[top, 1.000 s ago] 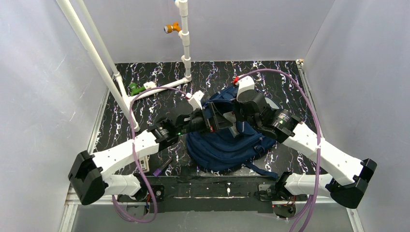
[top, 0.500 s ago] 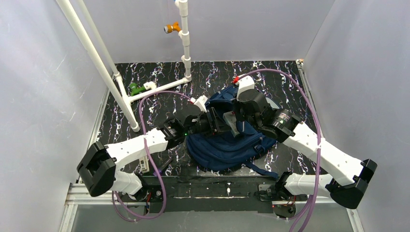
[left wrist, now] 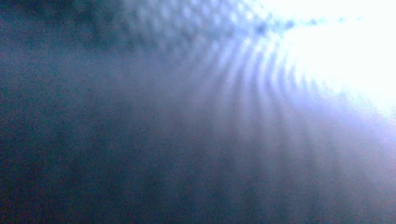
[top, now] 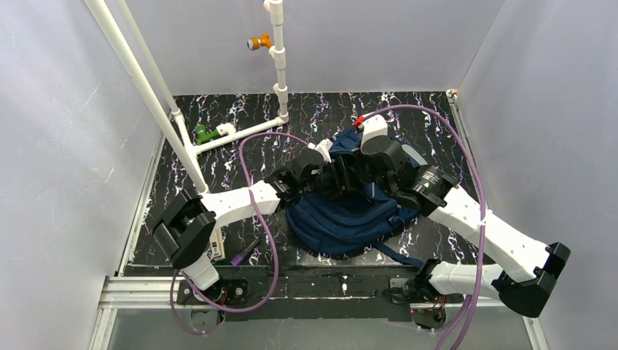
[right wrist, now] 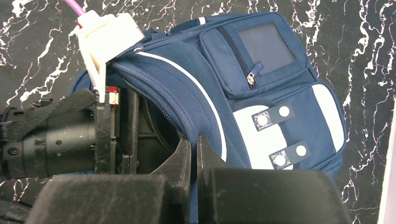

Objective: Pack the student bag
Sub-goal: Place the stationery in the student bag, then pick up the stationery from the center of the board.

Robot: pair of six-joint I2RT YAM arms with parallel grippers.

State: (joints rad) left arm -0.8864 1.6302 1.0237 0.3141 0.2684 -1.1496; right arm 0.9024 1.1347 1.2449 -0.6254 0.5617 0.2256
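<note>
Left gripper point(right wrist: 125, 133) sunk in the mouth of the student bag point(right wrist: 261, 93), jaws hidden: open or closed, cannot tell. Bag lies between the two grippers, long axis near-to-far, opening facing left. Right gripper point(right wrist: 194, 151) clamped on the opening's rim, holding it up

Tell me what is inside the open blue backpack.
The left arm reaches into the backpack. The left gripper and any contents are hidden by fabric; the left wrist view shows only blurred blue.
</note>
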